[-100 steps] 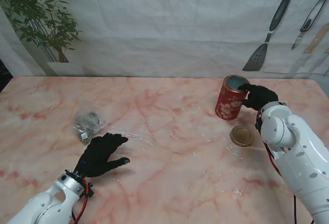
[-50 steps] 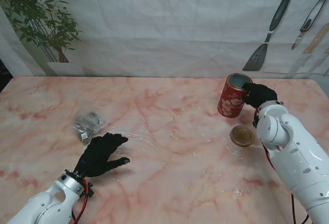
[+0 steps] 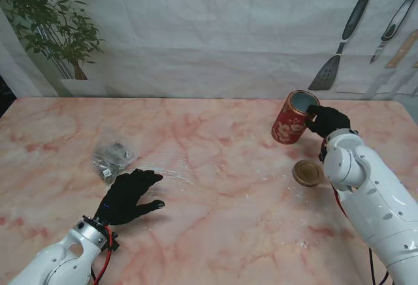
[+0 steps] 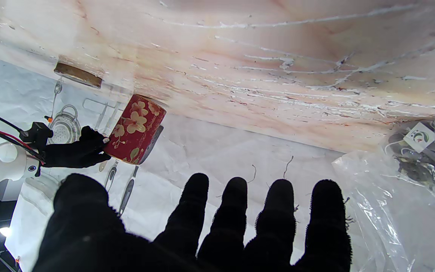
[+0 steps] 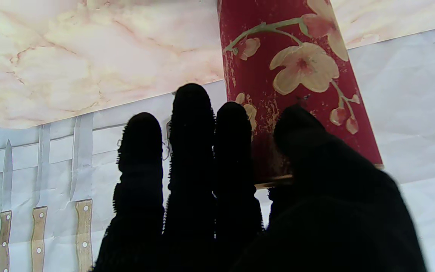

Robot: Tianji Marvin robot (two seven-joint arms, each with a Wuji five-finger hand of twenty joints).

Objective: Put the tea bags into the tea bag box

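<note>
The tea bag box is a red round tin with cream flowers (image 3: 287, 127), lidless and tilted, its open mouth facing right and upward. My right hand (image 3: 326, 120) is shut on its rim, thumb on one side and fingers on the other. In the right wrist view the tin (image 5: 293, 75) shows past the thumb side of my right hand (image 5: 240, 196). The tea bags (image 3: 112, 159) lie in a crumpled clear plastic bag at the left. My left hand (image 3: 130, 197) is held open above the table just nearer to me than that bag, fingers spread. The left wrist view shows the tea bags (image 4: 421, 158) and the tin (image 4: 136, 128).
The tin's round gold lid (image 3: 307, 172) lies flat on the marble table (image 3: 215, 167), nearer to me than the tin. A backdrop printed with kitchen utensils (image 3: 339, 43) stands along the far edge, with a plant (image 3: 52, 30) at the far left.
My right hand has shifted slightly away from me and tipped the tin, its base swinging left and lifting. The left hand and the tea bags have not moved.
</note>
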